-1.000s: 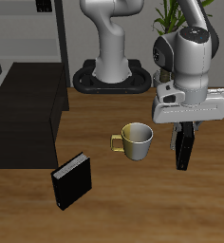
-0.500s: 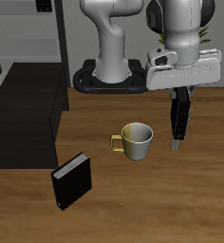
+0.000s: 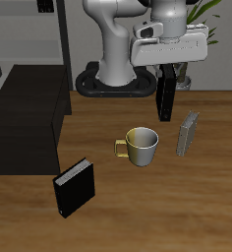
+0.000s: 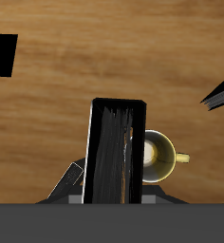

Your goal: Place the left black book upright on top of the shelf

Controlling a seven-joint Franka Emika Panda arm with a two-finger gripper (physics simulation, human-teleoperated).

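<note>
With the claw [image 3: 166, 71] clamped on the book [image 3: 165, 96], it should be carried upright, well above the mug [image 3: 141, 146], to the shelf [image 3: 29, 116].

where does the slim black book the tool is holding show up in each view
Exterior view: the slim plain black book hangs upright from the tool, lifted above the wooden table, behind the yellow mug.
Wrist view: the same book fills the middle foreground, close to the camera, partly covering the mug.
Shared landmark: the yellow mug, beside the book in both.
</note>
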